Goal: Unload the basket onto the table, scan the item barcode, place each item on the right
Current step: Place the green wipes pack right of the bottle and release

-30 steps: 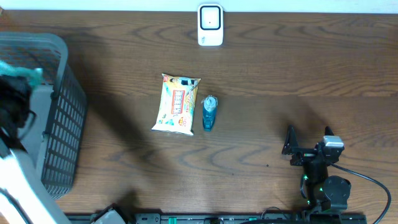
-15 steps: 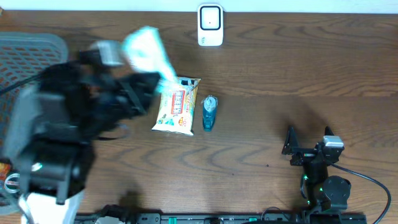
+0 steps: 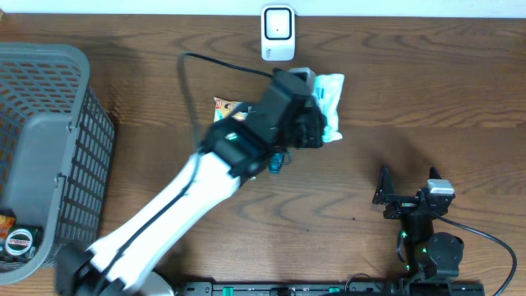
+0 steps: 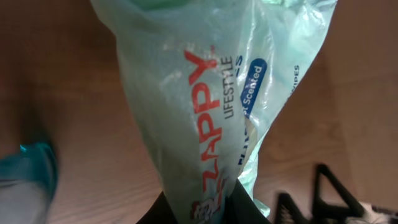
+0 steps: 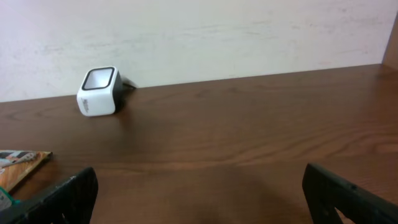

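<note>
Big brown table (image 3: 427, 90) first, gray mesh basket (image 3: 82, 123) hogging its left end. Next, the left arm stretched diagonally across, left gripper (image 3: 312, 125) squeezed tight on one bunched-up end of the pale green wipes pack (image 3: 330, 92). Pack up off the wood, hanging near the white scanner (image 3: 278, 33), a bit to its right and nearer the robot, just beside the snack packet (image 3: 223, 108) lying flat. Going by the wrist view: thin crinkly film, soft squashy fill, so probably light and floppy, likely to sag and twist from a one-end pinch. Kinda slick too, so worth gripping on the seam or gathered end rather than the puffy middle. No barcode visible on the printed face, so guessing the other side. Right gripper (image 3: 407, 187) parked near the front edge, fingers spread wide, nothing in them. Smallest bit: little blue bottle (image 3: 275, 164) peeking out under the arm.
</note>
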`<move>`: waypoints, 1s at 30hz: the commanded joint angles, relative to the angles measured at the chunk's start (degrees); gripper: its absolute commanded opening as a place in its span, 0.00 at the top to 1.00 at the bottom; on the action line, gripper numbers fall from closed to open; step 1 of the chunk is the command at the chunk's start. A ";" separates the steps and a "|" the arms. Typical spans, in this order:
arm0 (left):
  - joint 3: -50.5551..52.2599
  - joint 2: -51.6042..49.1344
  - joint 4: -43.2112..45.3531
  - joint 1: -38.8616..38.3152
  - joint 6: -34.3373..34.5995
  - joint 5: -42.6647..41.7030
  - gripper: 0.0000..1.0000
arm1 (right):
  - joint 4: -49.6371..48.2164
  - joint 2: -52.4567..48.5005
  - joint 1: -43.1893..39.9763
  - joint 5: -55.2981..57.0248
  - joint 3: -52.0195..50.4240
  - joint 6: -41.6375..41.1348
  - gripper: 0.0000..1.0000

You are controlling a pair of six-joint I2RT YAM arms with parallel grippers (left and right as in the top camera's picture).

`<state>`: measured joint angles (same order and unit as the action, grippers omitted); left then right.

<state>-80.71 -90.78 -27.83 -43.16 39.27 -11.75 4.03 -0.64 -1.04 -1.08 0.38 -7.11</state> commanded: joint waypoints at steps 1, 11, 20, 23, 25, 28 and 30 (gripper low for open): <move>-0.50 -5.31 0.76 -1.33 7.76 2.75 0.93 | 0.24 0.26 1.14 0.31 -0.07 0.52 0.01; -0.50 -19.37 0.81 -3.43 7.98 9.03 0.92 | 0.26 0.26 1.14 0.31 -0.07 0.52 0.01; -1.29 -19.30 0.09 -3.72 5.77 9.05 0.48 | 0.24 0.26 1.14 0.31 -0.07 0.52 0.01; -2.69 -17.38 0.09 -3.87 5.35 9.03 0.39 | 0.24 0.26 1.14 0.31 -0.07 0.52 0.01; -3.89 -15.32 0.09 -3.91 5.01 9.01 0.33 | 0.26 0.26 1.14 0.31 -0.07 0.52 0.01; -6.32 -11.23 -0.22 -3.91 0.46 9.05 0.28 | 0.24 0.26 1.14 0.31 -0.07 0.52 0.01; -8.94 -8.52 -1.36 -3.91 -3.26 9.07 0.24 | 0.24 0.26 1.14 0.31 -0.07 0.52 0.01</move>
<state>-84.12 -105.75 -28.42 -46.94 42.81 -3.90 4.05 -0.64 -1.04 -1.06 0.38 -7.11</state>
